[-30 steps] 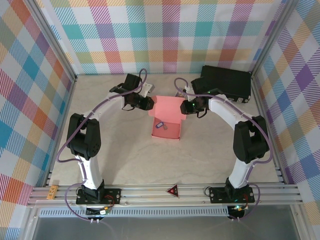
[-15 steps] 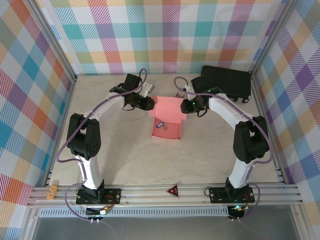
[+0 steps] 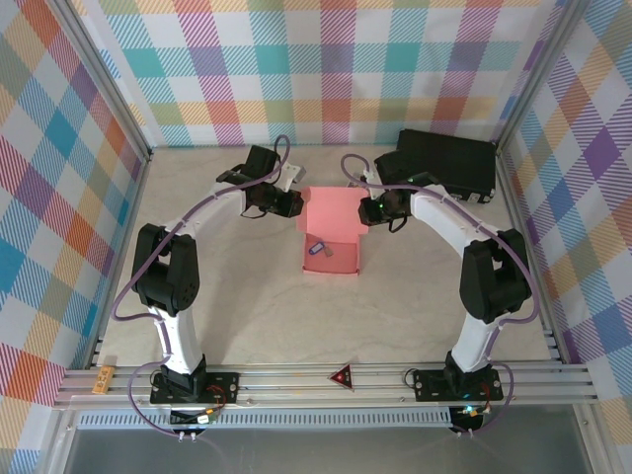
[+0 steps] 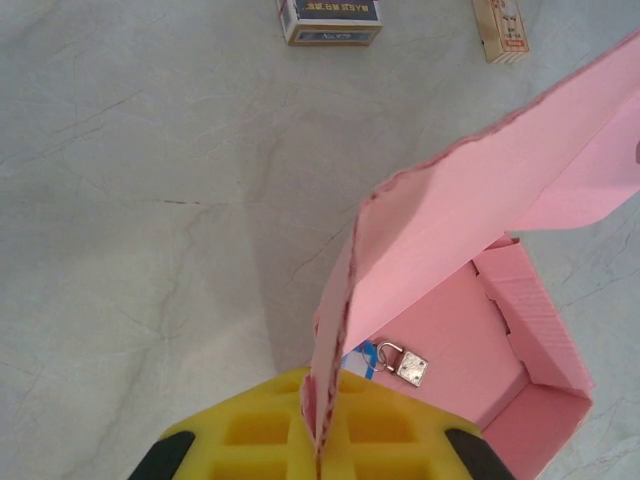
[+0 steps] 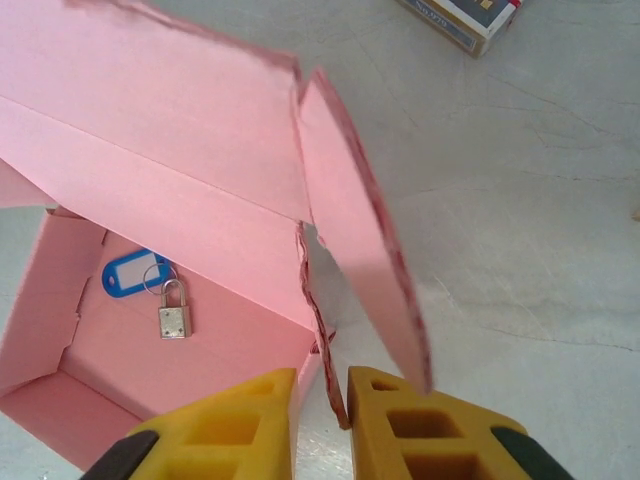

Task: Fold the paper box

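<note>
The salmon-pink paper box (image 3: 336, 259) lies open at mid-table, its back lid panel (image 3: 331, 207) raised. A small padlock on a blue tag (image 4: 410, 367) lies on the box floor, and the same padlock (image 5: 173, 318) appears in the right wrist view. My left gripper (image 3: 294, 204) is at the box's back left corner. In its wrist view the left gripper (image 4: 322, 445) is shut on the upright pink side flap (image 4: 335, 330). My right gripper (image 3: 367, 210) is at the back right corner. The right gripper (image 5: 322, 420) has its yellow fingers (image 5: 400, 425) slightly apart, with the edge of the box wall (image 5: 325, 360) between them, against the right one.
A black hard case (image 3: 446, 163) stands at the back right, just behind the right arm. A small printed card packet (image 4: 330, 20) and a little wooden block (image 4: 500, 28) lie on the table beyond the box. The marble tabletop (image 3: 247, 306) in front is bare.
My left gripper has closed fully on the pink flap. The right gripper's jaws have narrowed around the box wall. The box has barely shifted.
</note>
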